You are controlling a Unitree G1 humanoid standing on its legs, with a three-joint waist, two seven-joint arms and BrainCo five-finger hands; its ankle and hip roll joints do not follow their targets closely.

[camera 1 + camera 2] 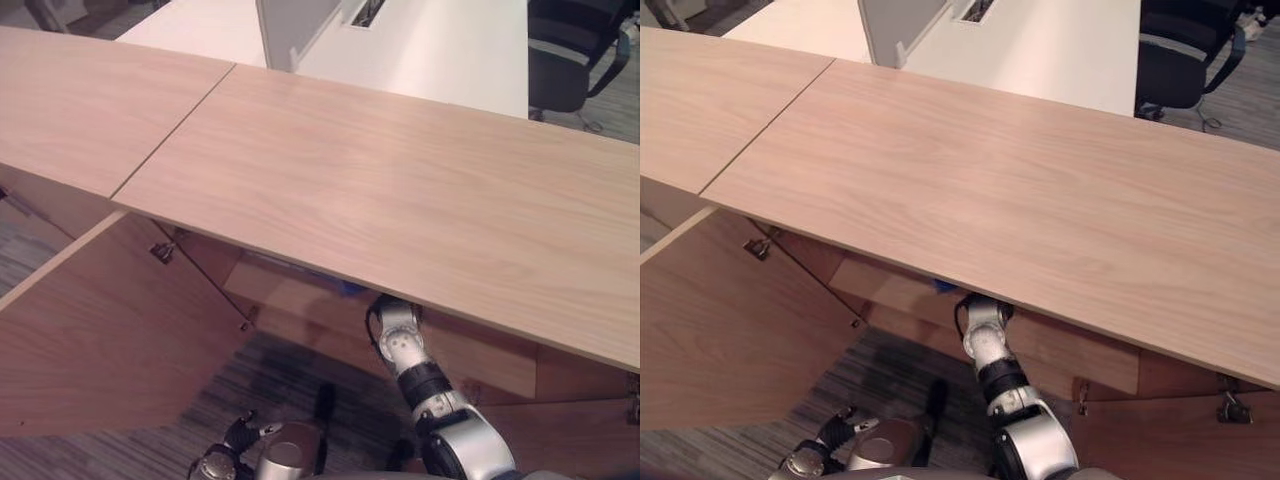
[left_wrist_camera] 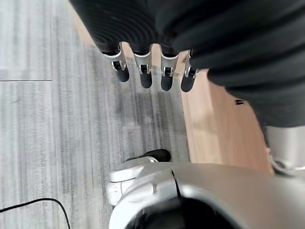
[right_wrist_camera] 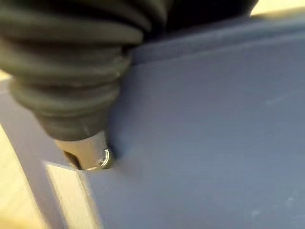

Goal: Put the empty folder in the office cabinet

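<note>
The blue folder [image 3: 205, 133] lies right against my right hand [image 3: 88, 155], whose thumb presses on its flat face; the fingers are hidden. From above, my right arm [image 1: 400, 345] reaches under the wooden cabinet top [image 1: 380, 190] into the open cabinet, and a sliver of the blue folder [image 1: 348, 290] shows just below the top's front edge. My left hand [image 2: 143, 71] hangs low over the carpet, fingers relaxed and holding nothing; it also appears at the bottom edge as the left hand [image 1: 215, 462].
The left cabinet door [image 1: 100, 330] stands swung open toward me, and another door [image 1: 570, 430] is at the lower right. Behind the cabinet are a white desk [image 1: 440, 50], a grey divider [image 1: 295, 25] and a black office chair [image 1: 575, 50].
</note>
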